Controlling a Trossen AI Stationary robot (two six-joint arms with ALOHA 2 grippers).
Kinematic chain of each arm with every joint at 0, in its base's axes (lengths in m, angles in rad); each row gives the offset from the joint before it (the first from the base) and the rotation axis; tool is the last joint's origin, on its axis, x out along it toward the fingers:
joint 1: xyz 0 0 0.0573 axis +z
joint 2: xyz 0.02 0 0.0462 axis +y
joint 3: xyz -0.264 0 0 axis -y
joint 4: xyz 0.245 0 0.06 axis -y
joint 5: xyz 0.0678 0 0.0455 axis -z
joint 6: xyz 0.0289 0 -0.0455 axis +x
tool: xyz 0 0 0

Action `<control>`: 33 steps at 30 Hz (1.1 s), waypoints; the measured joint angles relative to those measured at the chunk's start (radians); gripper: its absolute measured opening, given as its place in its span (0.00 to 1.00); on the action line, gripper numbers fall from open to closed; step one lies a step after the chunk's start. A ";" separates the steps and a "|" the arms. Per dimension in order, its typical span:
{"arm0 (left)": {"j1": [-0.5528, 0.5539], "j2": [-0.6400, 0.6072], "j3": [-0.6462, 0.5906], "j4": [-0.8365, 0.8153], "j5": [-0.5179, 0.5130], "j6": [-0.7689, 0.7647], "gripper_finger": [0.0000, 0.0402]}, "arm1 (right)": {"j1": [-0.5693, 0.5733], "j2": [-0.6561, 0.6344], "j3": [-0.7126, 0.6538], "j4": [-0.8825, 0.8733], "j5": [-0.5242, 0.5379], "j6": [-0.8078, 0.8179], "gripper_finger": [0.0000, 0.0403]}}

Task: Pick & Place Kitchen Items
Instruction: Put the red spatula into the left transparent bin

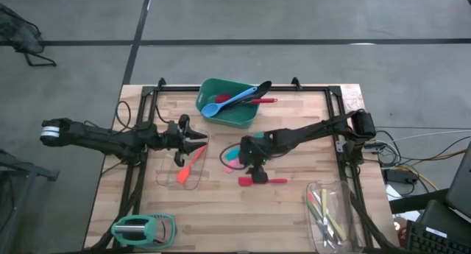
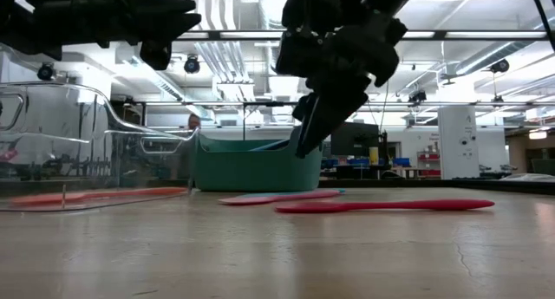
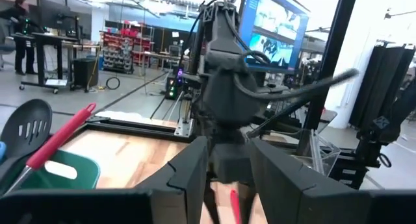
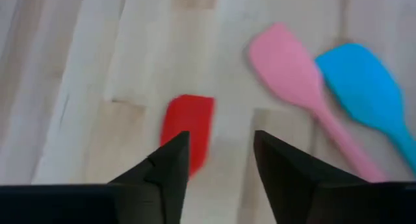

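While the right pincer (image 4: 218,162) hangs open, the red spatula (image 4: 187,132) lies just beneath its fingertips

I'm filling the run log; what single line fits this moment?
right claw: open, above red spatula | left claw: open, empty | pink spatula: on table

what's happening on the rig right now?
Utensil sorting. The right gripper hangs open just above the red spatula lying mid-table, holding nothing. Pink spatula and teal spatula lie beside it. The left gripper waits above the orange spatula in a glass tray. The green tub already holds several utensils.
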 joint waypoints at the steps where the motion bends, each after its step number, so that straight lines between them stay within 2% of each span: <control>1: 0.000 0.000 0.000 -0.001 0.000 0.008 0.31 | 0.008 0.004 0.000 0.000 0.000 0.007 0.43; 6: 0.000 0.002 0.000 -0.008 0.000 0.031 0.31 | 0.049 0.023 0.000 0.055 0.002 0.048 0.54; 9: 0.000 0.002 0.000 -0.009 0.000 0.030 0.31 | 0.077 0.036 0.000 0.067 0.059 0.069 0.59; 13: 0.000 0.002 0.000 -0.011 0.002 0.023 0.31 | 0.106 0.063 0.000 0.077 0.135 0.101 0.64; 21: 0.000 0.002 -0.002 -0.016 0.002 0.006 0.31 | 0.126 0.123 0.000 0.080 0.150 0.142 0.71; 28: -0.001 0.002 -0.002 -0.023 0.003 0.001 0.31 | 0.126 0.178 0.005 0.094 0.161 0.136 0.71; 33: -0.001 0.002 -0.003 -0.030 0.003 0.001 0.31 | 0.126 0.197 0.005 0.098 0.181 0.118 0.61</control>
